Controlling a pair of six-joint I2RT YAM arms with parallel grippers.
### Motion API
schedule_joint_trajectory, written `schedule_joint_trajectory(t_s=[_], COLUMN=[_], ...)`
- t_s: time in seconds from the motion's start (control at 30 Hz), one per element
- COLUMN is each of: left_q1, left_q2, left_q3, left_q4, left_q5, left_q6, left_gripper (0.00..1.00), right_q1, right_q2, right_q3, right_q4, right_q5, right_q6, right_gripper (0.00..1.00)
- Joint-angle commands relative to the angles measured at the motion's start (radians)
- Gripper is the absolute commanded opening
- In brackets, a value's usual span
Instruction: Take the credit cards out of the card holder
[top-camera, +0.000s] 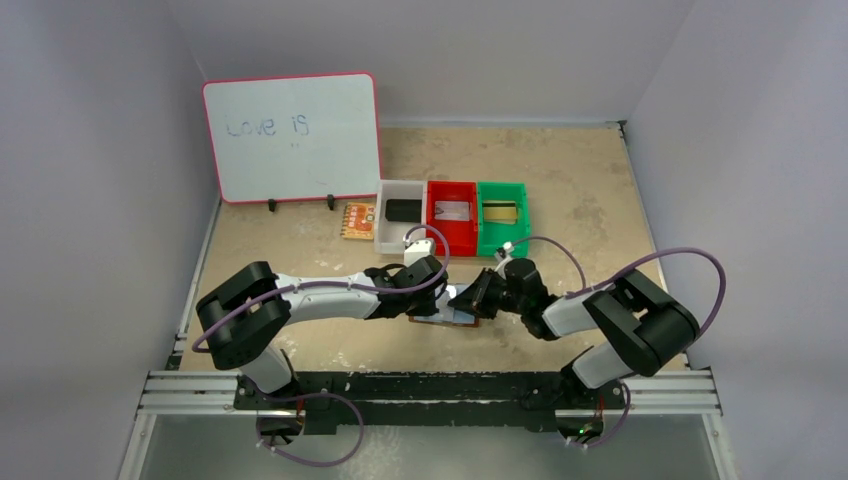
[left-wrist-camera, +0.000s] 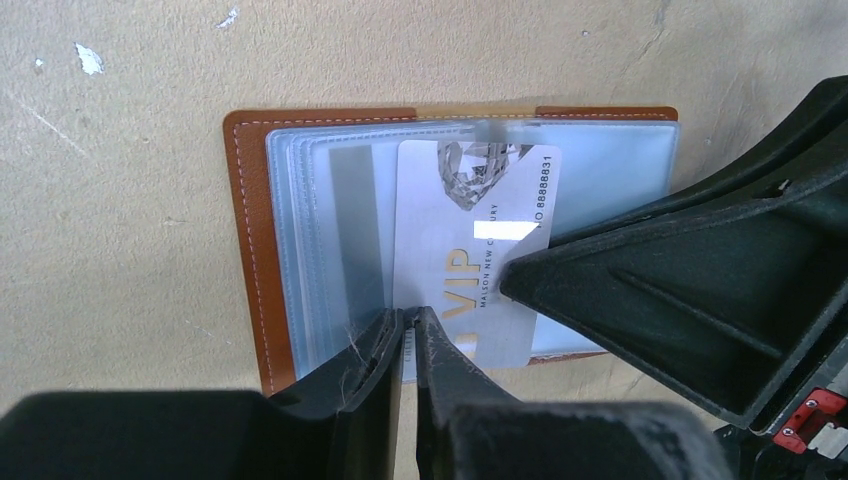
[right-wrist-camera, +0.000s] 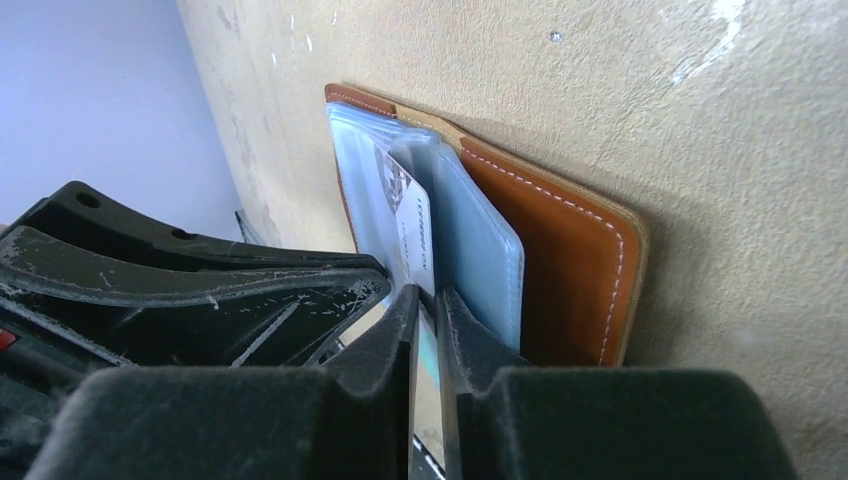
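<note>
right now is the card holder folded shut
No, the card holder lies open on the table, its clear sleeves and a white VIP card showing inside.

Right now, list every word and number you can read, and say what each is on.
"Love is": handwritten on the whiteboard.
"VIP": gold letters on the white credit card in the card holder.
"88888831": along that card's edge.
Small line beside "VIP": "MAISON NEW CENTURY".
Print on the orange spiral notebook: too small to read.
</note>
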Motion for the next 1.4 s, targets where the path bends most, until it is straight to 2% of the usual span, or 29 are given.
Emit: schedule_joint_trajectory(t_s=[0.0,0.2,0.37,0.5,0.63,0.87,1.07,1.3,1.37], left_q1=[-0.01,-0.011,-0.011,-0.014,-0.013,-0.013,-0.014,0.0,0.051], left_q2=[0.001,-0.017,-0.064,-0.089,-0.132,-0.204,-0.313,-0.439,-0.467], left_q3=[-0.035,-0.039,-0.048,-0.06,-0.081,-0.104,-0.126,-0.153,-0.162], left_q4=[-0.06,-0.066,-0.055,-0.03,0.012,0.05,0.073,0.067,0.07], left_q5=[-0.004,-0.029,-0.043,-0.05,-0.047,-0.069,-0.118,-0.163,-0.091], left_q6=[-0.002,-0.018,-0.023,-0.027,-0.025,-0.028,-0.028,-0.014,0.005], left_gripper=[0.1,0.08,0.08,0.07,0.12,0.17,0.26,0.52,0.59], right_q1=[-0.007,-0.016,-0.021,-0.022,-0.022,-0.022,-0.022,-0.022,-0.022], right_q2=[-0.001,-0.065,-0.179,-0.253,-0.33,-0.482,-0.543,-0.55,-0.541], right_q3=[-0.013,-0.024,-0.075,-0.05,-0.028,-0.049,-0.062,-0.095,-0.096], right_q4=[0.064,-0.016,-0.048,-0.161,-0.257,-0.241,-0.216,-0.072,-0.032], right_q5=[-0.017,0.021,0.052,0.073,0.112,0.123,0.122,0.071,0.033], right_q6=[0.014,0.01,0.014,-0.023,-0.047,-0.049,-0.088,-0.138,-0.157], right_gripper=[0.1,0.0,0.0,0.0,0.0,0.0,0.0,0.0,0.0])
